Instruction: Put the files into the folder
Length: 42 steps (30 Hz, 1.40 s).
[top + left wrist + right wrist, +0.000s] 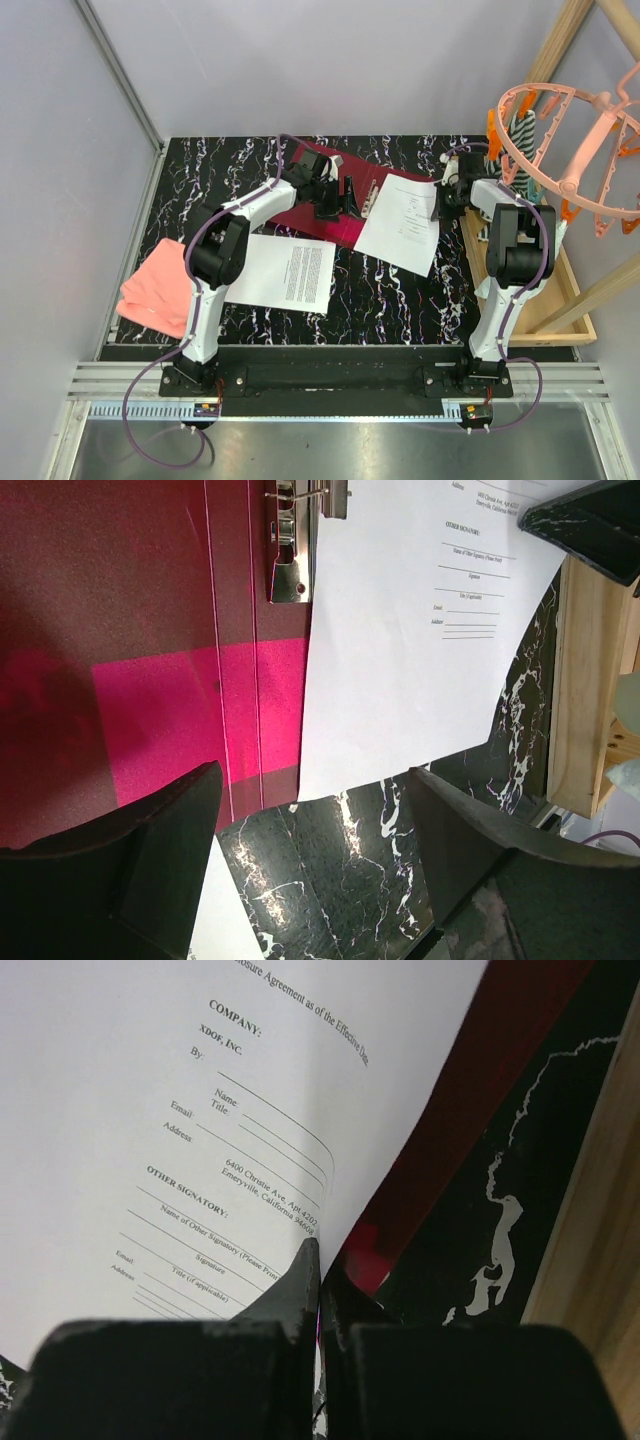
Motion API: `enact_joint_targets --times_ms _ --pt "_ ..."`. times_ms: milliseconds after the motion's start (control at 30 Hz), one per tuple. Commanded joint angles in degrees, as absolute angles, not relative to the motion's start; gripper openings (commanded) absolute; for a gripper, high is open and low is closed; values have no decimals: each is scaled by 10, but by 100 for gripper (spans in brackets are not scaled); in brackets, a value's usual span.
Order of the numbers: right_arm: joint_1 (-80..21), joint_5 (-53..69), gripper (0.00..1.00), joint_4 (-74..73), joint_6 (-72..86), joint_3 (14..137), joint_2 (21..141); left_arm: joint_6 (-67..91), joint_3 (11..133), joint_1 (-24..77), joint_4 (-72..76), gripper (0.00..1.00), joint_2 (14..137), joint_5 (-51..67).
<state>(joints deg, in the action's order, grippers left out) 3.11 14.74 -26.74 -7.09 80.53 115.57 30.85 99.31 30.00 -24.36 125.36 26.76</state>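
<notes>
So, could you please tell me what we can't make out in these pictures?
- Top view: much of the open red folder, hidden under the left arm.
- Top view: print on the near sheet, too small to read.
- Left wrist view: the folder's metal clip, cut off by the top edge.
- Right wrist view: heading of the signature sheet, cut off by the top edge.
</notes>
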Motion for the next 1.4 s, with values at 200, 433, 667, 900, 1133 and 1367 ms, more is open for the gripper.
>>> enact_joint_targets --times_ms 200,433,667,900,1133,1367 --pt "32 177 0 -251 -79 838 1154 295 1016 299 -233 77 1239 272" --pt "32 180 0 -249 -71 853 1170 299 1019 299 -232 77 1244 279" --pt "32 188 0 -244 -72 866 1179 299 1019 299 -233 77 1242 279" --pt "32 192 0 -245 -74 876 1187 298 1020 299 -233 77 1241 278" --pt "32 195 0 -243 -75 877 1193 298 1021 299 -233 77 1242 279" --pt "31 193 8 -239 -72 878 1196 298 1021 299 -233 77 1241 279"
